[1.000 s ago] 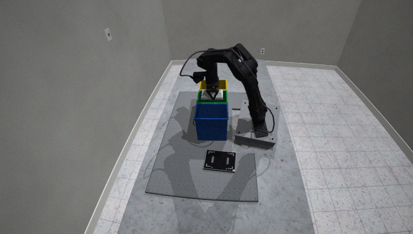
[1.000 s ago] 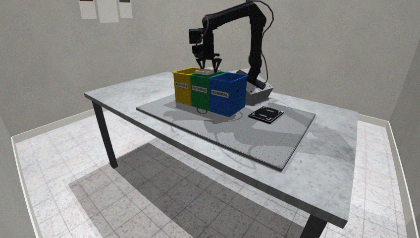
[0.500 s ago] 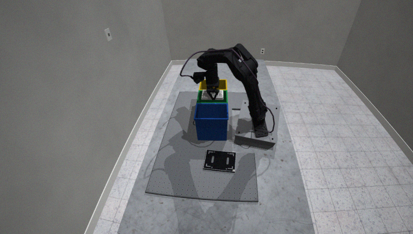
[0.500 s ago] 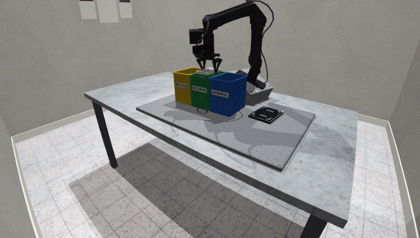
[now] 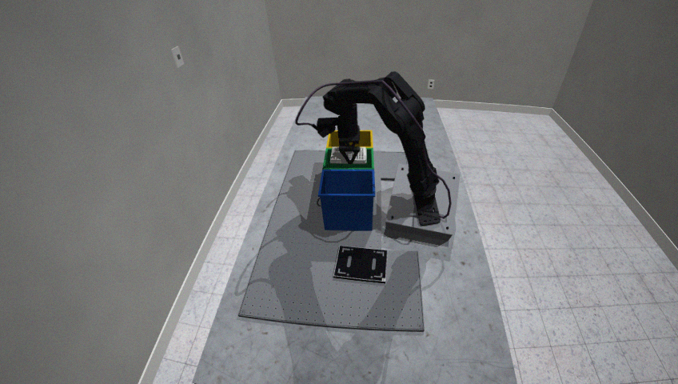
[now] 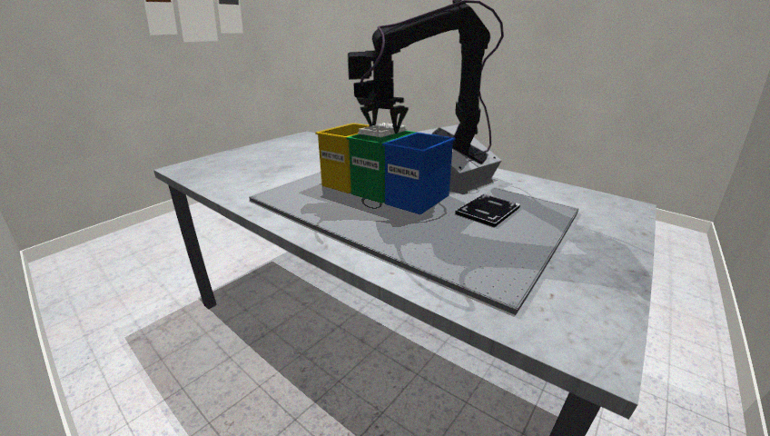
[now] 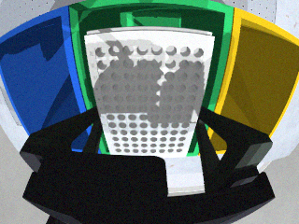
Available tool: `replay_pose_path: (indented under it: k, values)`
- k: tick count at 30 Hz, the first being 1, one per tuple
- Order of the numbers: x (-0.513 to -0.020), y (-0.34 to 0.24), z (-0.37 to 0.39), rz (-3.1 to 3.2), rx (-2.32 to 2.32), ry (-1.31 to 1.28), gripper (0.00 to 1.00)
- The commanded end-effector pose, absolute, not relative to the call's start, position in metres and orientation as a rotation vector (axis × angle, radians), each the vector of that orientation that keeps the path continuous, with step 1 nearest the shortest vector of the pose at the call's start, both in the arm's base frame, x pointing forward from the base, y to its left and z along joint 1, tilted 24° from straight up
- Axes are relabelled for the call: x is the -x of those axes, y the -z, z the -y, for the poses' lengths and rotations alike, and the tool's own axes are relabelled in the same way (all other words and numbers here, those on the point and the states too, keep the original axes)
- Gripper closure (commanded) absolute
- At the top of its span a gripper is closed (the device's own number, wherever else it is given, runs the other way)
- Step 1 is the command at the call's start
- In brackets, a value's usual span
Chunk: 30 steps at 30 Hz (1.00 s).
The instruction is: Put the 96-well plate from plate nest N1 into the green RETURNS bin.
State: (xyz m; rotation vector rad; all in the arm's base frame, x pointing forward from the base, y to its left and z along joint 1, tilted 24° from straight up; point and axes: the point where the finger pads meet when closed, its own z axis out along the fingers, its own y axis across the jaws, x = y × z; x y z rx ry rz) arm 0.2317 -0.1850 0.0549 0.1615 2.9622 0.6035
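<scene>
My gripper (image 5: 349, 159) (image 6: 384, 126) (image 7: 149, 110) is shut on the white 96-well plate (image 5: 361, 155) (image 6: 378, 130) (image 7: 149, 84), holding it by its long sides. The plate hangs level at the rim of the green RETURNS bin (image 5: 329, 163) (image 6: 367, 167) (image 7: 221, 56), over its opening. The green bin stands upright between the yellow bin (image 5: 364, 138) (image 6: 333, 159) (image 7: 252, 79) and the blue bin (image 5: 347, 209) (image 6: 419, 178) (image 7: 33, 79). The black plate nest N1 (image 5: 360, 264) (image 6: 488, 208) lies empty on the perforated board (image 5: 304, 299) (image 6: 486, 259).
All three bins stand upright in a tight row on the board. The arm's base (image 5: 423, 214) (image 6: 472, 162) sits on a grey wedge mount to the right of the bins. The table (image 6: 594, 334) carries on beyond the board's edges.
</scene>
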Motion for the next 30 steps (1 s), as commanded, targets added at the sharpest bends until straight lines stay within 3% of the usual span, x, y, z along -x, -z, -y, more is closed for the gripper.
replay_pose_path:
  k: [1, 30]
  values:
    - [-0.2376, -0.0637, 0.1971, -2.932, -0.180, -0.556, 1.00]
    - [-0.2361, -0.0618, 0.1992, -2.935, -0.171, -0.559, 1.00]
